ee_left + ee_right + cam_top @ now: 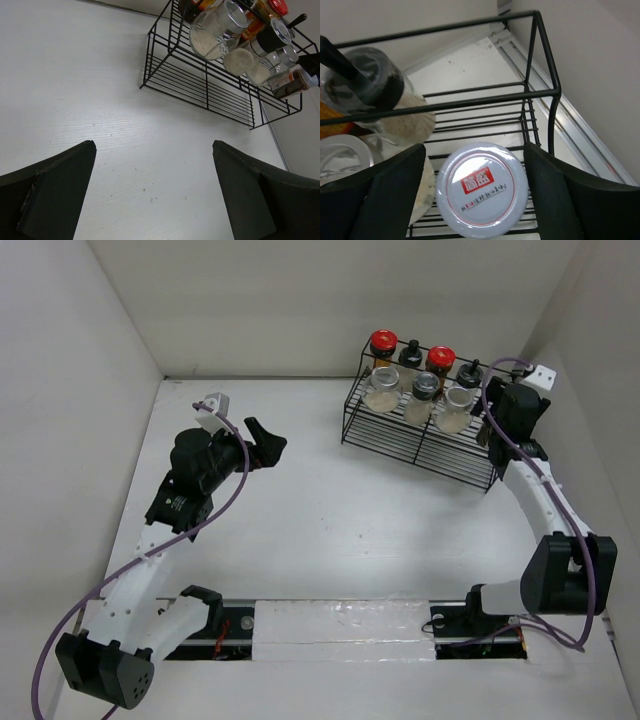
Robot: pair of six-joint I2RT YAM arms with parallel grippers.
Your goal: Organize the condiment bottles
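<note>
The black wire rack (pixel 420 445) stands at the back right and holds the condiment bottles: red-lidded jars (pixel 383 342), black-capped bottles (pixel 410 355), a grey-lidded shaker (pixel 423 392) and clear jars with pale contents (pixel 381 390). My right gripper (pixel 492 425) hangs over the rack's right end. In the right wrist view its jaws (pixel 475 146) stand open around a white-lidded jar (pixel 482 189) that rests on the rack wires (pixel 470 102), with a small gap at the left finger. My left gripper (pixel 262 440) is open and empty over bare table left of the rack (pixel 200 85).
White walls close in the table on the left, back and right; the right wall runs close beside the rack's end (pixel 580 75). A black-capped bottle (pixel 365 80) and a clear jar (pixel 340 160) stand just left of the white-lidded jar. A taped strip (pixel 330 625) runs along the near edge.
</note>
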